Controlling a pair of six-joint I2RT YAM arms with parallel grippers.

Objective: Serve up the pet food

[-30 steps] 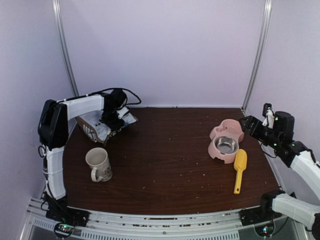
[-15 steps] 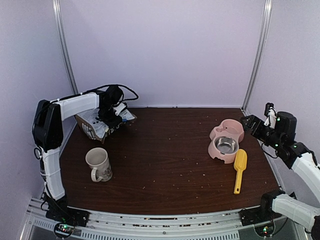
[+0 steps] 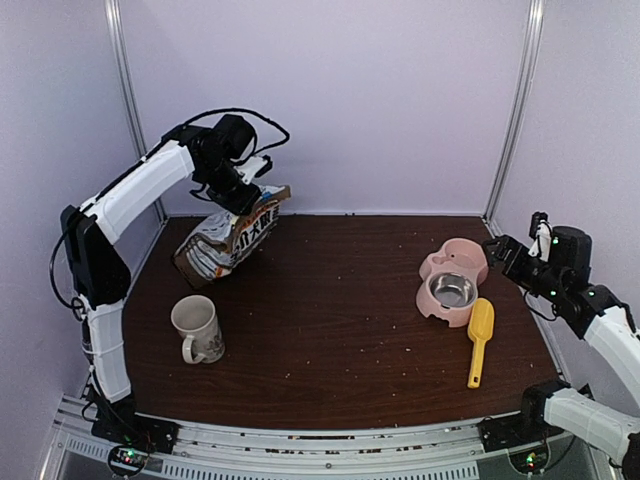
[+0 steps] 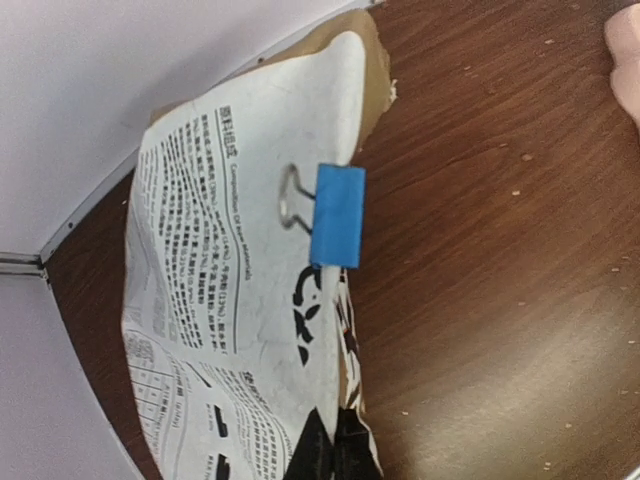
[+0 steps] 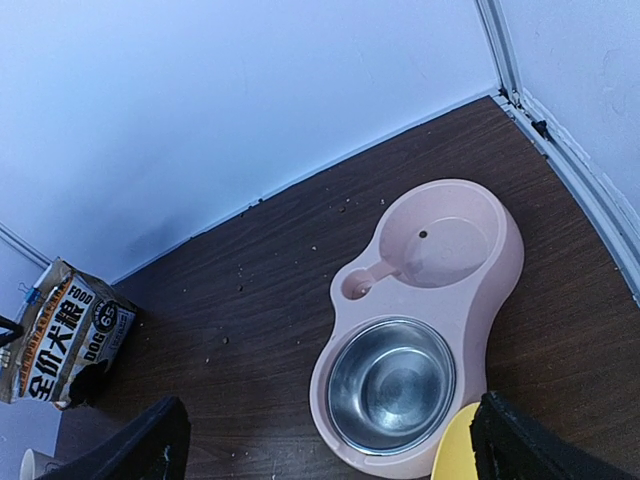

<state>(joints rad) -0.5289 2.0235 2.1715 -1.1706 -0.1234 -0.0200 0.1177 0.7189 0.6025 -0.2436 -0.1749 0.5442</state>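
Dog food bag (image 3: 225, 245) clipped shut, pinched by left claw (image 3: 248, 200), steel bowl (image 3: 453, 290) in pink feeder (image 3: 463, 250), right claw (image 3: 497, 247) spread

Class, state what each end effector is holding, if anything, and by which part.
Left end effector holds the dog food bag by its raised upper edge. Right end effector is open and holds nothing.
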